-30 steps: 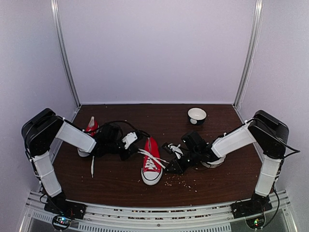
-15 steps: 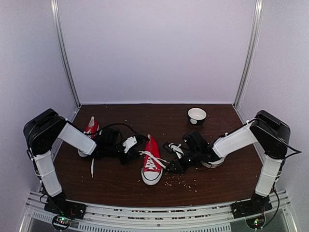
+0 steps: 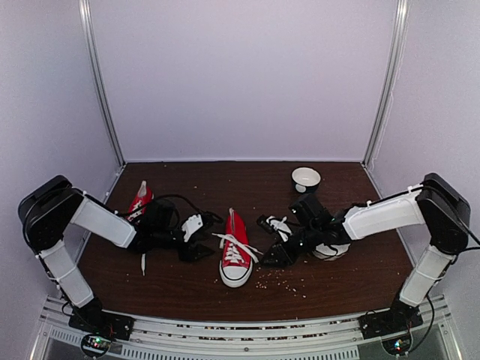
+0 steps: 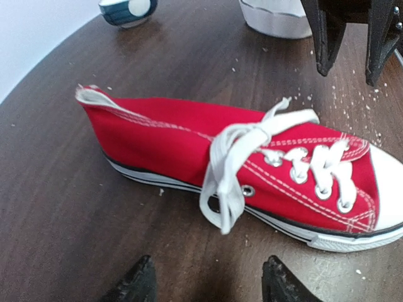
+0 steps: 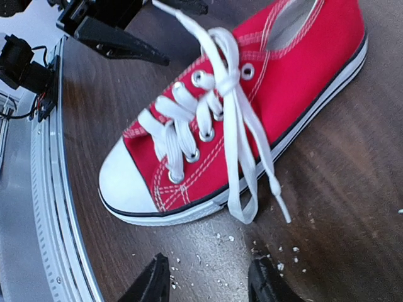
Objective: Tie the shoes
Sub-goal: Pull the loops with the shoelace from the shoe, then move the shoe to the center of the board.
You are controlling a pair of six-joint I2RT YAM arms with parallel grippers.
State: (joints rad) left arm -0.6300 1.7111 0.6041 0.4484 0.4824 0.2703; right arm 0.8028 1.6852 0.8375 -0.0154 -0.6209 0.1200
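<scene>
Bowls first, from overhead: a white bowl [image 3: 306, 179] stands near the far right corner of the bench [image 3: 187, 292]. Its inside is white, and whether anything lies in it I cannot tell. A second bowl [image 3: 330, 252], also white, sits under the right arm, mostly hidden, so its contents are out of sight. The middle shoe [image 3: 235, 255], red with a white toe pointing to the near edge, lies between the left pincer [image 3: 201, 250] and the right pincer [image 3: 271, 259]. Each is just beside it and not touching. The other shoe [image 3: 139, 201] lies by the left edge, partly behind the left arm. Crumbs [image 3: 281, 283] dot the wood near the toe.

From the left wrist, the middle shoe stretches across the view with its toe to the right, just beyond the pincer's fingers [image 4: 141, 283]. These stand apart with only bare wood between them.

From the right wrist, this pincer's fingers [image 5: 154, 280] are likewise spread with nothing held, and the toe lies just past them. The laces [image 5: 227, 82] are tied in a bow near the top eyelets, a loop and a loose end hanging down the shoe's side.
</scene>
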